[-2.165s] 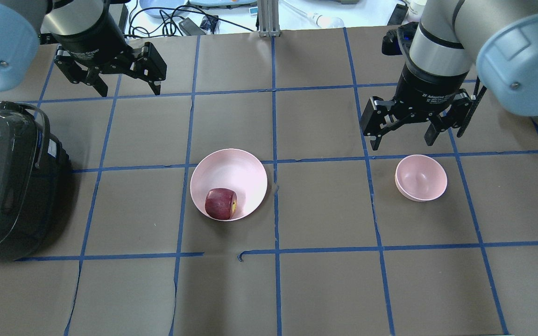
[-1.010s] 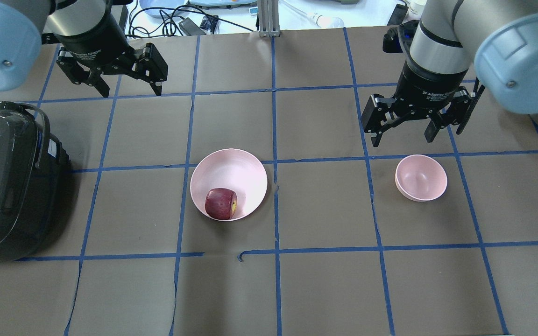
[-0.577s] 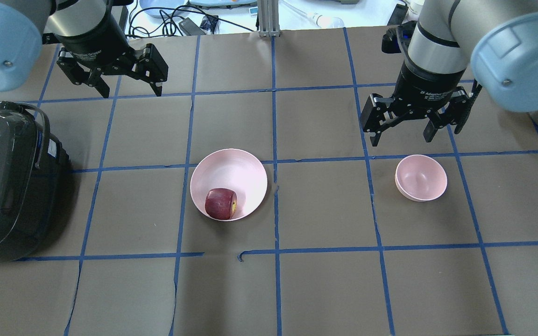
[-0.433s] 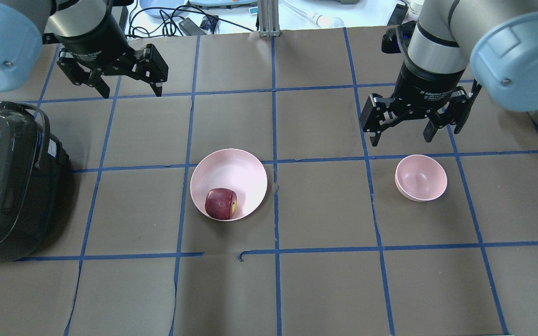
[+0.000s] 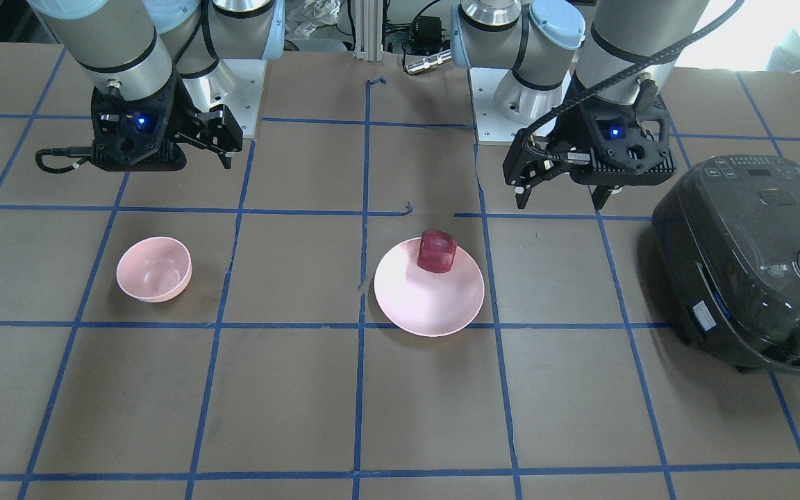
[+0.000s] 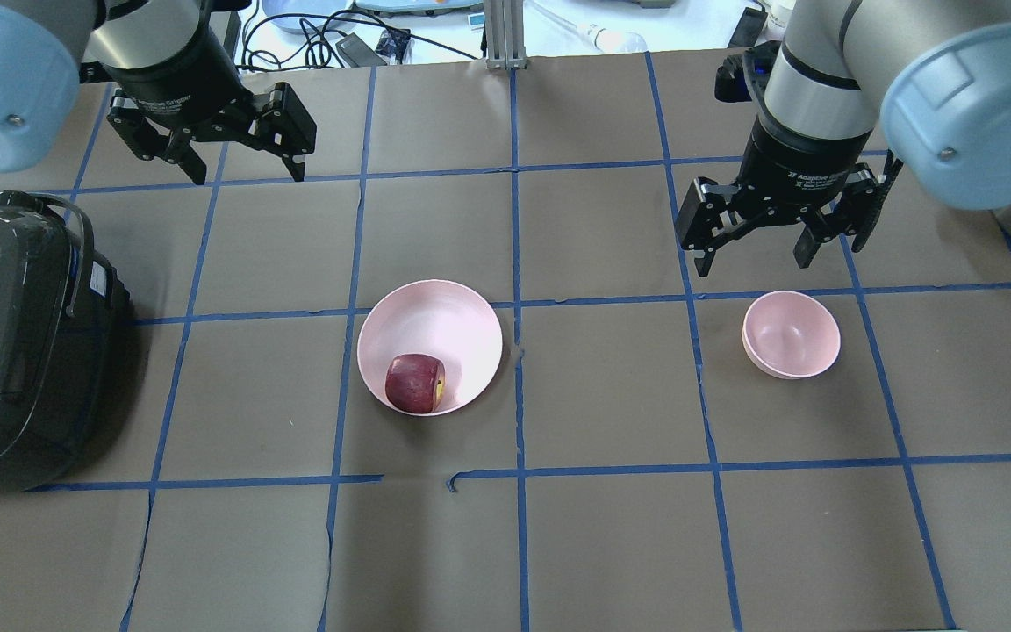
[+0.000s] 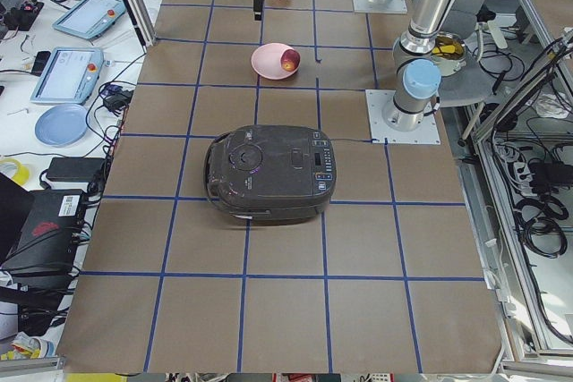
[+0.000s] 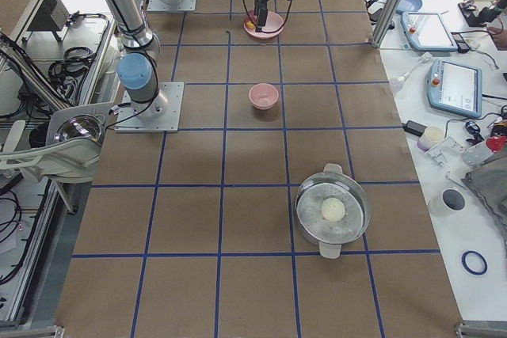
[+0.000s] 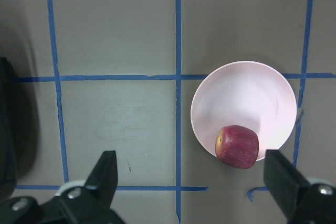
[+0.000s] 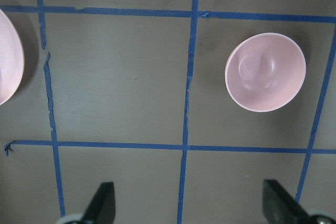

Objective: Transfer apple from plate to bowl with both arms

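Note:
The dark red apple point(image 6: 415, 383) lies on the near-left part of the pale pink plate point(image 6: 453, 316) at the table's middle; it also shows in the front view point(image 5: 437, 251) and the left wrist view point(image 9: 237, 147). The small pink bowl point(image 6: 791, 334) stands empty to the right, also in the right wrist view point(image 10: 265, 72). My left gripper point(image 6: 247, 168) is open and empty, high over the far left. My right gripper point(image 6: 753, 257) is open and empty, hovering just beyond the bowl.
A black rice cooker point(image 6: 5, 342) stands at the left edge. A steel pot with a lid point(image 8: 333, 210) stands past the bowl on the right side. Blue tape lines grid the brown table cover point(image 6: 611, 544).
The right gripper has barely moved. The left gripper has barely shifted. Apple, plate and bowl have not moved.

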Controlling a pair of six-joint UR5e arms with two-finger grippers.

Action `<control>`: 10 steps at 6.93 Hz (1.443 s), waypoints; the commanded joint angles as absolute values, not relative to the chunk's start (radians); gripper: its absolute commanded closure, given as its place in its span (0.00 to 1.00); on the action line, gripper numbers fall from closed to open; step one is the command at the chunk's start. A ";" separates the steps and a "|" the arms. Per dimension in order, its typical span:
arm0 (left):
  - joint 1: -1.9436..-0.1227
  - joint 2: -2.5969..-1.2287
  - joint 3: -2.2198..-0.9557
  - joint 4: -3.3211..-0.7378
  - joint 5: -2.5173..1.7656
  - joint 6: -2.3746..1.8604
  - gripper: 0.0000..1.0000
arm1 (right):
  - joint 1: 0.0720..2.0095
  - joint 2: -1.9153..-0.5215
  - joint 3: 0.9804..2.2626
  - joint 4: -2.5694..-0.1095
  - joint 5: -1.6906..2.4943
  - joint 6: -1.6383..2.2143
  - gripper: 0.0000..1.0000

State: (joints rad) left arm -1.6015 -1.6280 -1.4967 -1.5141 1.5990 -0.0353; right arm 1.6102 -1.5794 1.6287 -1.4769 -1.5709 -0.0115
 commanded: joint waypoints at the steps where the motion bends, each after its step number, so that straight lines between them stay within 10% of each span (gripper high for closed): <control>1: -1.601 -1.628 -1.496 -1.514 1.597 -0.035 0.00 | 1.611 -1.588 1.615 -1.488 -1.616 -0.014 0.00; 10: -1.650 -1.634 -1.566 -1.502 1.580 -0.158 0.00 | 1.595 -1.562 1.586 -1.499 -1.634 -0.014 0.00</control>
State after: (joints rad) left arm -1.6227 -1.6321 -1.5218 -1.5104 1.5831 -0.1027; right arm 1.5990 -1.5668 1.5831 -1.4906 -1.6271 -0.0154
